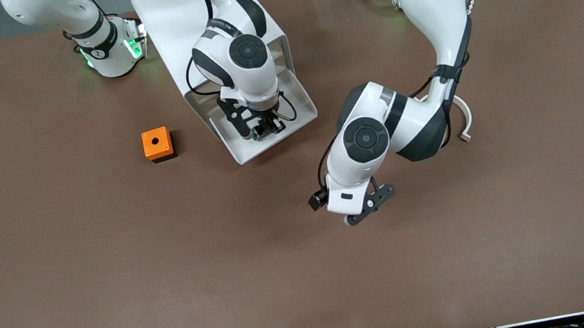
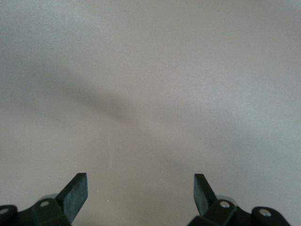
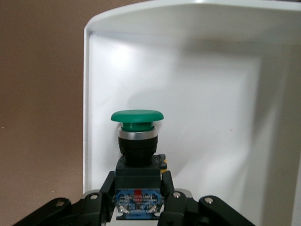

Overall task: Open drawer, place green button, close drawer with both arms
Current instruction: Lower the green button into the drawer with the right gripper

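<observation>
**Button over the open drawer, release about to count**

The green-capped button [image 3: 137,141] sits between the fingers of my right hand [image 3: 137,200], which grip its black-and-blue body from both sides, cap pointing away from my wrist. I hold it inside the pulled-out white drawer [image 1: 300,103], whose floor and rounded rim fill the right wrist view. From the front, my right hand [image 1: 262,128] is down in the tray, near its edge nearest the camera, with the white cabinet [image 1: 171,23] running back toward my base.

My left hand [image 1: 368,206] waits over bare brown counter [image 1: 108,280], fingers spread wide and holding nothing.

An orange cube with a round hole [image 1: 157,144] stands on the counter beside the drawer, toward my right arm's end.

The risks, as I judge them: the button is top-heavy, so if I let go while it is tilted or above the floor it may topple and roll toward the rim. Lifting out carelessly could catch the drawer wall and shift the tray. When closing, an uneven push from my left hand could skew the drawer or slide the whole cabinet.
</observation>
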Robot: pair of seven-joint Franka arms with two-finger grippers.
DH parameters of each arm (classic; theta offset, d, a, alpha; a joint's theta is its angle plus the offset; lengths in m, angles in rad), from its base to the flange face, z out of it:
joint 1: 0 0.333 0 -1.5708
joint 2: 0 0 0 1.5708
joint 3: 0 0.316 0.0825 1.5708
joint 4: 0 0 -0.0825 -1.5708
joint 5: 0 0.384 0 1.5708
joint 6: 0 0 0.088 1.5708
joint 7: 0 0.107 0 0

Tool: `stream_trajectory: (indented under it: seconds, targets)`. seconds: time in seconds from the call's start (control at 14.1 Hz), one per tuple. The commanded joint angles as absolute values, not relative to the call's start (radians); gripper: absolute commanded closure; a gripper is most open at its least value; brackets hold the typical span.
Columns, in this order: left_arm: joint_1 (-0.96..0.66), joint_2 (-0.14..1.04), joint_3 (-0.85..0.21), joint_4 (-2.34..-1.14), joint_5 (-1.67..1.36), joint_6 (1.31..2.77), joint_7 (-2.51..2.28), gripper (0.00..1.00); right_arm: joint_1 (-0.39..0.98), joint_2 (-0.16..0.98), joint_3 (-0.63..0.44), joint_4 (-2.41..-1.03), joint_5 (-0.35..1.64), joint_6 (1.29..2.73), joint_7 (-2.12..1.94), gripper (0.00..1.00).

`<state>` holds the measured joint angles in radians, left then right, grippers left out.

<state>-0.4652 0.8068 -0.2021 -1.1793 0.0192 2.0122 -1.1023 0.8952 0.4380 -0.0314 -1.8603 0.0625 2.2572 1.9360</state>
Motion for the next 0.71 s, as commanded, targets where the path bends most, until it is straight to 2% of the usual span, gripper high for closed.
stream_trajectory:
  seconds: [0.0, 0.07, 0.21, 0.64]
  targets:
    - [-0.462, 0.787, -0.206, -1.2, 0.048, 2.014, -1.098, 0.01, 0.908, 0.462, -0.04, -1.816, 0.071, 2.244, 1.942, 0.07]
    - [-0.463, 0.787, -0.206, -1.2, 0.048, 2.014, -1.097, 0.01, 0.91, 0.463, -0.04, -1.813, 0.069, 2.244, 1.936, 0.0]
    - [-0.462, 0.787, -0.206, -1.2, 0.048, 2.014, -1.098, 0.01, 0.907, 0.463, -0.04, -1.799, 0.067, 2.238, 1.915, 0.0]
    - [-0.46, 0.787, -0.206, -1.2, 0.048, 2.014, -1.097, 0.01, 0.821, 0.46, -0.043, -1.658, 0.069, 1.993, 1.68, 0.0]
